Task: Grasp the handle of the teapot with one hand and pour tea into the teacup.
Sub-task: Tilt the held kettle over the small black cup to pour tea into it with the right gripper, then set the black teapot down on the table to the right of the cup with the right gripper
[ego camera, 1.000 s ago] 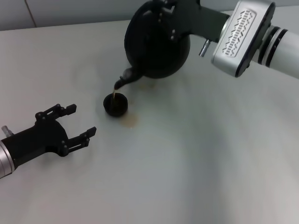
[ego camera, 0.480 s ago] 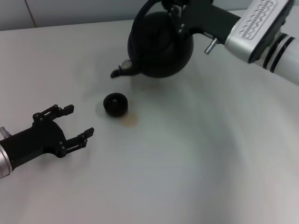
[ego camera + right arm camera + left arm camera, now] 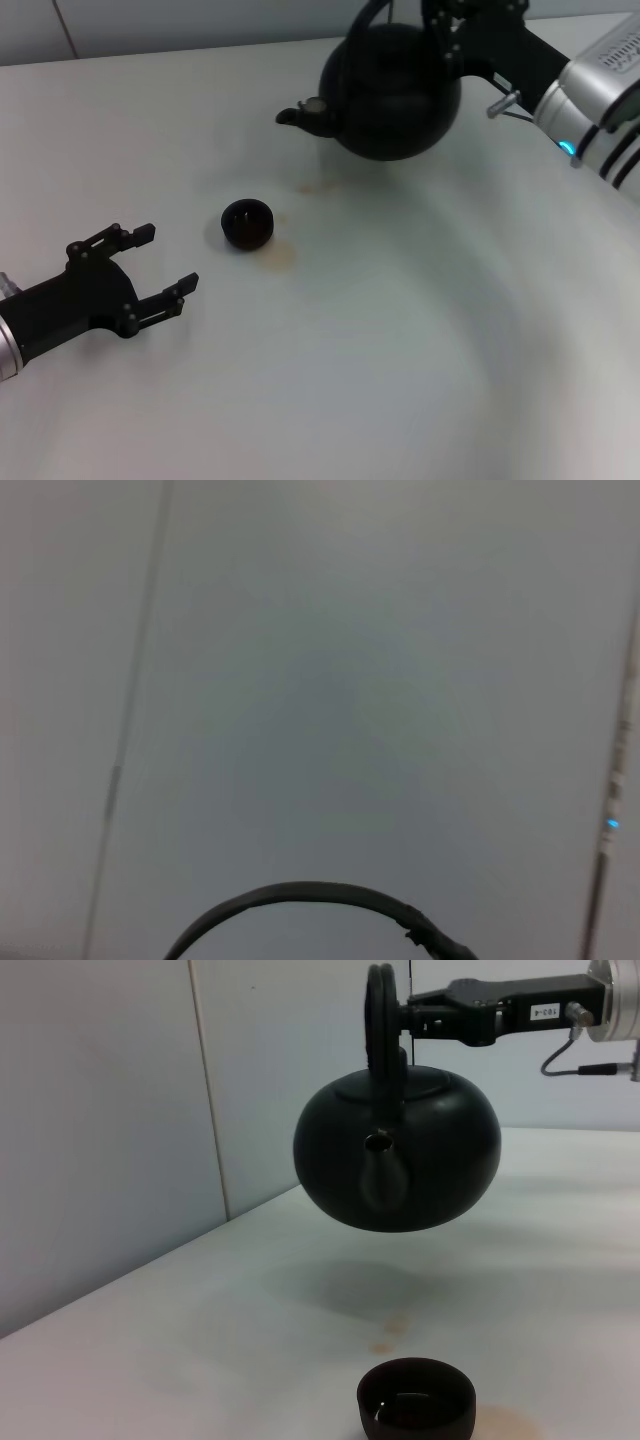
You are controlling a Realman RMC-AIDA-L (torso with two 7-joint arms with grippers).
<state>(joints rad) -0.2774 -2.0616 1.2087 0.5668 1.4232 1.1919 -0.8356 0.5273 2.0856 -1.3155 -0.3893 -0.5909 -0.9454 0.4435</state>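
Note:
The black teapot (image 3: 395, 95) hangs level above the table at the back right, spout pointing toward my left. My right gripper (image 3: 432, 18), on the silver-white arm, is shut on its arched handle (image 3: 362, 22). In the left wrist view the teapot (image 3: 398, 1160) floats with its handle (image 3: 380, 1020) held from the right by the right gripper (image 3: 415, 1015). The small black teacup (image 3: 246, 222) stands on the table, apart from the pot; it holds dark tea in the left wrist view (image 3: 416, 1398). My left gripper (image 3: 170, 256) is open and empty, low at the front left.
Brownish tea stains mark the white table beside the cup (image 3: 281, 258) and under the spout (image 3: 310, 185). A grey wall (image 3: 100, 1110) runs behind the table. The right wrist view shows only the wall and the handle's arc (image 3: 300, 892).
The teapot has tipped back from pouring to level and moved right and farther back, away from the cup. The stream of tea has stopped. The left gripper has barely moved.

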